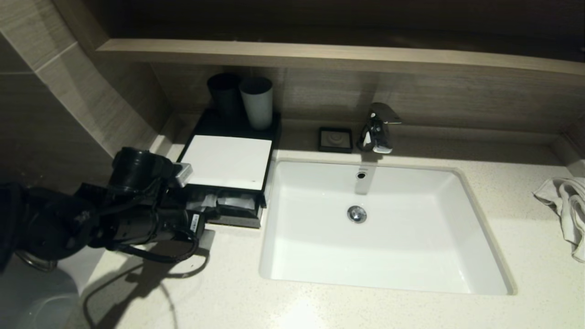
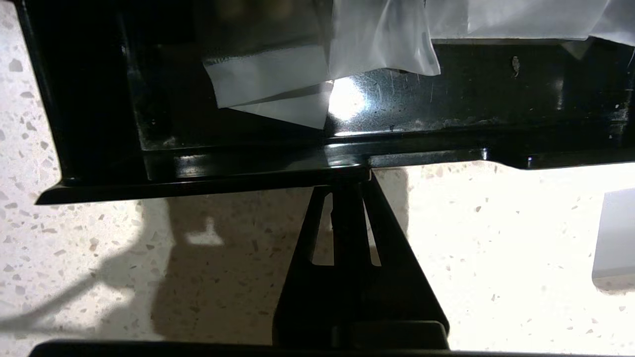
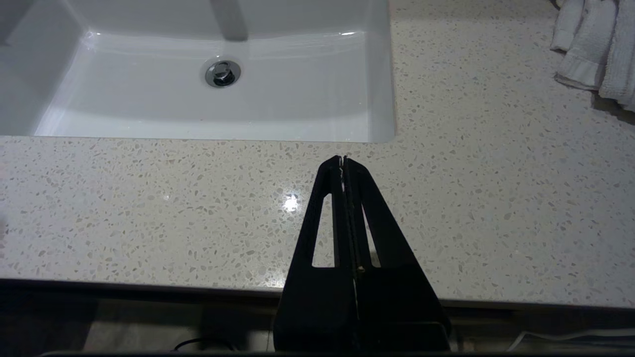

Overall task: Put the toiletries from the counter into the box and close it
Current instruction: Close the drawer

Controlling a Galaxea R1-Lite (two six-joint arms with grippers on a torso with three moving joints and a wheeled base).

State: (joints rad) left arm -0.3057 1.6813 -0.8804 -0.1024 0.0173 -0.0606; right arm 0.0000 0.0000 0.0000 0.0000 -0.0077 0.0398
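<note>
The black box (image 1: 226,160) with its white top panel sits on the counter (image 1: 320,306), left of the sink. Its front drawer (image 1: 237,214) stands pulled out, and frosted white toiletries packets (image 1: 208,201) lie inside it. The left wrist view shows these packets (image 2: 268,82) up close on the drawer's glossy black floor. My left gripper (image 2: 349,181) is shut and empty, its tips against the drawer's front lip (image 2: 198,183). In the head view the left gripper (image 1: 206,218) is low at the drawer's left front. My right gripper (image 3: 342,161) is shut over the counter's near edge.
A black tumbler (image 1: 226,96) and a grey tumbler (image 1: 257,103) stand on the back of the box. A small black dish (image 1: 335,139) and a chrome faucet (image 1: 377,128) sit behind the white sink (image 1: 384,228). A crumpled white towel (image 1: 566,205) lies far right.
</note>
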